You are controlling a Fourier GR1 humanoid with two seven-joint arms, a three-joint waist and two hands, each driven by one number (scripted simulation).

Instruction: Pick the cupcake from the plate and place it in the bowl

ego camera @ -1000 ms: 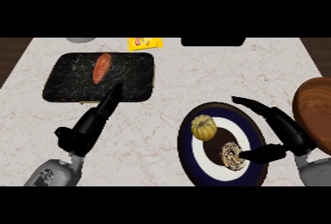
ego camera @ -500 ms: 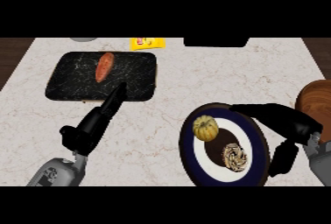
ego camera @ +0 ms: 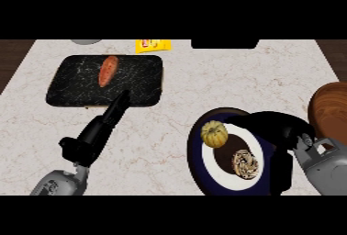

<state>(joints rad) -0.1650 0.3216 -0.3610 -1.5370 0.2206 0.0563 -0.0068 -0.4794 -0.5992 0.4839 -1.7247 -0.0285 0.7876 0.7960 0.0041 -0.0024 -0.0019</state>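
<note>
Right hand [ego camera: 274, 131] lifted, just beside cupcake [ego camera: 247, 164]

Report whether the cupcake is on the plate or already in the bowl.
On the plate. The cupcake sits on the plate beside a small squash; the wooden bowl stands apart at the right edge.

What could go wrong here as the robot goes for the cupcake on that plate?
The right robot hand hangs over the plate with two items under it: the cupcake and a yellow squash close beside it. It might nudge or take the squash instead. The hand also hides part of the plate, so its aim is hard to check. The wooden bowl sits at the counter's right edge, partly out of view, so the placing could miss.
</note>
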